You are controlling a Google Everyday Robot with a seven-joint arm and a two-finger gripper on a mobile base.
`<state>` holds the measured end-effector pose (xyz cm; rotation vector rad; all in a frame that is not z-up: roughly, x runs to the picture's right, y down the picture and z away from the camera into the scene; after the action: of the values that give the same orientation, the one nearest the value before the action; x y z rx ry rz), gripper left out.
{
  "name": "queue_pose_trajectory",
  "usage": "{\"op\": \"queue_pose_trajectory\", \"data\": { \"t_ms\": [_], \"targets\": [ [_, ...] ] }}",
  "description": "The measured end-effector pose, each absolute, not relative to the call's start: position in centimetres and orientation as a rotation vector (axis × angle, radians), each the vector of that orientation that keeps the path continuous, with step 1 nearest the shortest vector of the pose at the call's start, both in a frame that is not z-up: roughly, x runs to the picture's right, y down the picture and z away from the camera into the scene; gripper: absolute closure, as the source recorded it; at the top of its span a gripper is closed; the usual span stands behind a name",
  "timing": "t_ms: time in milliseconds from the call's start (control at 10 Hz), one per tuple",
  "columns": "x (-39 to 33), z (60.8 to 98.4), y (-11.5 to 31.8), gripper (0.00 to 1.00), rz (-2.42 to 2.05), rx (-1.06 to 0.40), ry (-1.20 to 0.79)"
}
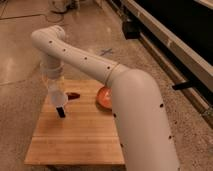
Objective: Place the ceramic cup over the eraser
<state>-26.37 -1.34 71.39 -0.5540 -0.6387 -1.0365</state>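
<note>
Fingers of the gripper [56, 98] are closed on the ceramic cup [56, 98], low over the left-centre of the bench [80, 140], hanging under the arm's wrist.

Ceramic cup: small, plain white, smooth, tapered, no handle visible. Held roughly upright with a slight tilt; its lower edge sits at the top of the eraser [61, 112]; can't tell whether they touch.

Eraser: slim black bar, leaning a little, lower end on the bench, top end right under the cup. Surface looks matte.

Just right of the cup, a reddish-brown oblong object [73, 95] lies flat on the bench, near the gripper but apart from it.

Further right, an orange-red bowl [103, 96] — round, shallow, glossy — sits near the bench's right edge, partly hidden behind the arm [135, 115].

Arm: white, smooth rounded casing with small dark dots, bends over the bench from lower right up to a joint at upper left, then straight down to the gripper.

Bench: light wooden slats, rectangular, grain visible. Floor [20, 55] around it is speckled grey, polished.
</note>
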Motion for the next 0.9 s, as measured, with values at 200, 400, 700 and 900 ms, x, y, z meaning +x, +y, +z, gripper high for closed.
{"op": "queue_pose_trajectory", "data": {
  "t_ms": [200, 400, 700, 900],
  "targets": [
    [-26.6, 72.7, -0.9, 1.0, -1.039, -0.571, -0.649],
    [-26.2, 74.5, -0.1, 1.0, -1.026, -0.597, -0.656],
    [-25.8, 76.7, 1.9, 0.86, -1.004, -0.646, -0.675],
    [-25.9, 77.8, 2.8, 0.69, -0.981, -0.66, -0.693]
  ]
}}
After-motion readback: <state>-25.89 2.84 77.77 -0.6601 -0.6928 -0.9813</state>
